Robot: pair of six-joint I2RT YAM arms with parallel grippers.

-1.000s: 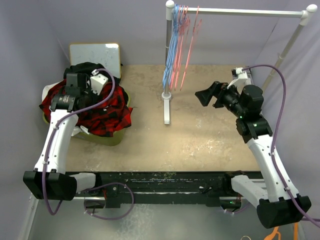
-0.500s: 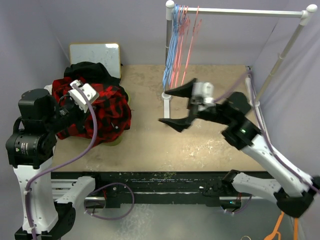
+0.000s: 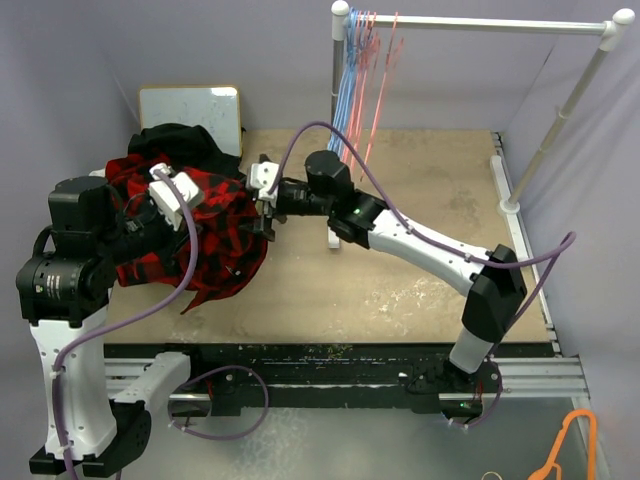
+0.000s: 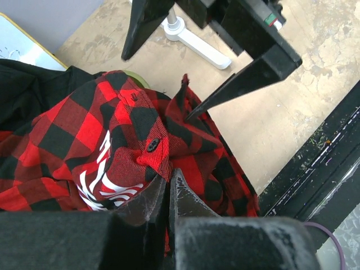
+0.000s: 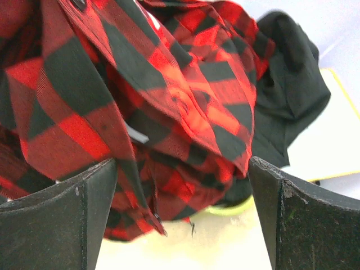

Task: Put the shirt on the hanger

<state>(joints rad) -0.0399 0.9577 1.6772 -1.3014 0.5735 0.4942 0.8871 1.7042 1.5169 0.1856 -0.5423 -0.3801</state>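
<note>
The red-and-black check shirt (image 3: 205,235) with white lettering (image 4: 104,180) hangs bunched at the left of the table. My left gripper (image 4: 167,177) is shut on a fold of it near a button and holds it up; in the top view its fingers lie over the cloth. My right gripper (image 3: 265,215) is open at the shirt's right edge, and the cloth (image 5: 140,101) hangs between and beyond its fingers (image 5: 56,214). It also shows in the left wrist view (image 4: 157,87). The pale-pink hanger (image 3: 383,95) hangs on the rack at the back.
Light-blue hangers (image 3: 345,90) hang beside the pink ones on the white rack (image 3: 480,25), whose foot (image 3: 333,215) stands mid-table behind my right arm. A black garment (image 3: 175,140), a yellow-green basket rim (image 5: 236,207) and a white board (image 3: 190,110) are at the back left. An orange hanger (image 3: 570,440) lies off the table.
My left arm has raised the shirt off the basket. My right arm has swung from the right side across the table to the shirt's right edge, jaws open.
</note>
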